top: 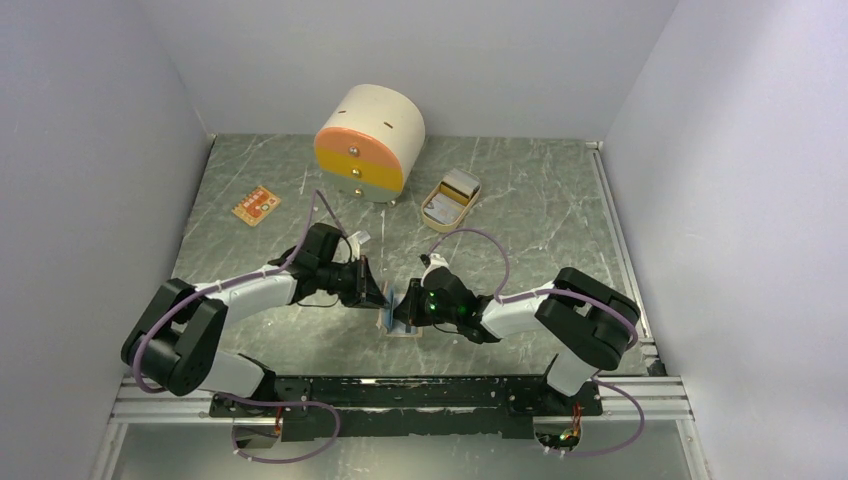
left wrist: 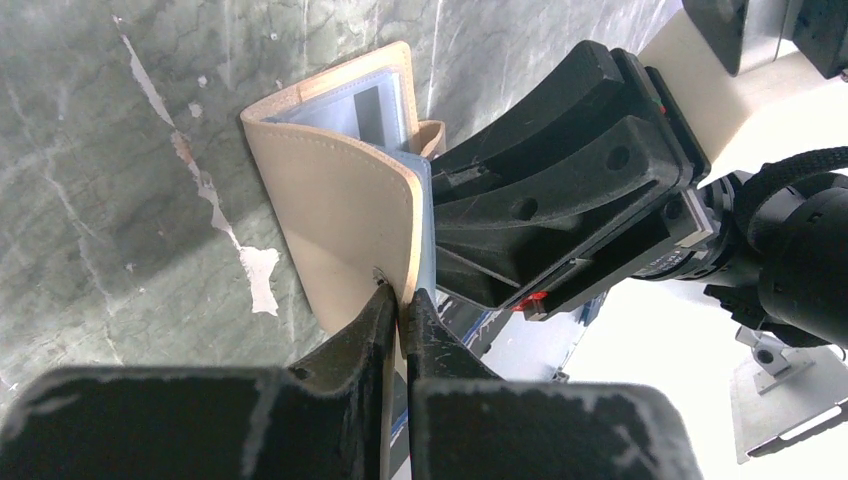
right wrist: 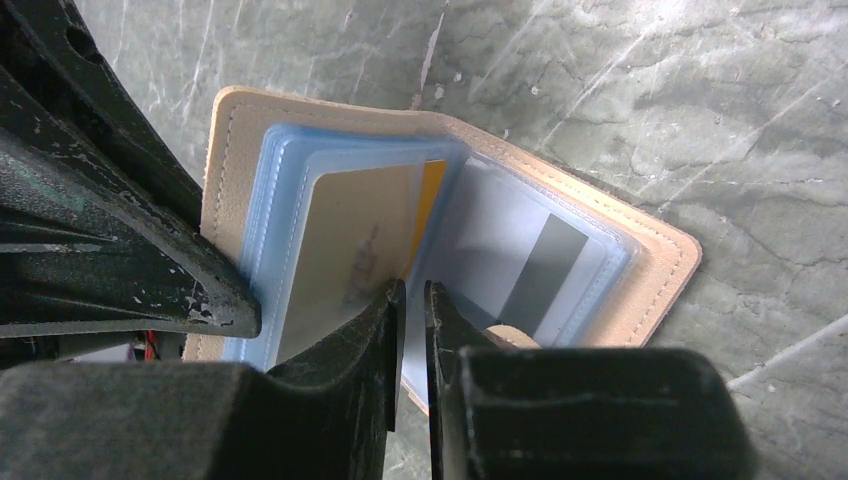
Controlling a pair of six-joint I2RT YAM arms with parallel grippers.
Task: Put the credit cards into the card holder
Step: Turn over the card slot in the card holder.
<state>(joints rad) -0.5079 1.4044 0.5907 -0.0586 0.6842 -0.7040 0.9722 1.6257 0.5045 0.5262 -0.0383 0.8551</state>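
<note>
The tan card holder (right wrist: 640, 270) lies open on the table between the arms, small in the top view (top: 400, 328). Its clear blue sleeves hold a yellow-orange card (right wrist: 360, 240) on the left and a grey-silver card (right wrist: 540, 265) on the right. My left gripper (left wrist: 402, 300) is shut on the edge of the raised tan cover (left wrist: 340, 200); it also shows in the top view (top: 375, 290). My right gripper (right wrist: 410, 295) sits at the middle fold with its jaws almost together, pinching nothing. It also shows in the top view (top: 402, 310). No loose card is plainly visible.
A round cream drawer box (top: 370, 140) with an orange-yellow front stands at the back. A beige oval tray (top: 450, 200) is to its right. A small orange patterned packet (top: 256, 206) lies at the back left. The grey walls enclose the marble tabletop.
</note>
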